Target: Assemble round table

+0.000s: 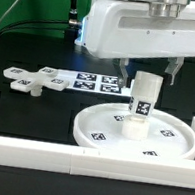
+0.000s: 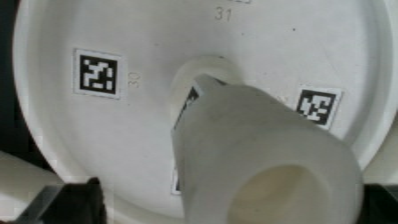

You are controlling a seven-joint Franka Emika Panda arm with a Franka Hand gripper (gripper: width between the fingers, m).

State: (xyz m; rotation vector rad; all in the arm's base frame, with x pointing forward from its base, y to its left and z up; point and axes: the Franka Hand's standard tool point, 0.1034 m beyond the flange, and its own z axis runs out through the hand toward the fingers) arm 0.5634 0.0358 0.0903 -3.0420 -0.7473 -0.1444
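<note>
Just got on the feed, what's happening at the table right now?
The arm's claw hangs over the round disc, its fingers either side of the leg, which stands at the disc's middle. The fingers seem clear of it, so the claw looks open. The cross-shaped piece lies loose on the exterior view's left, beside the marker board.

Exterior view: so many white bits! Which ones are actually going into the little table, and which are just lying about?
Part of the job:
round disc, lying flat
thick leg, standing slightly tilted at the disc's middle
cross-shaped piece, loose at the exterior view's left

Just lying about:
marker board, flat beyond the disc
long white border bars along the edges
</note>
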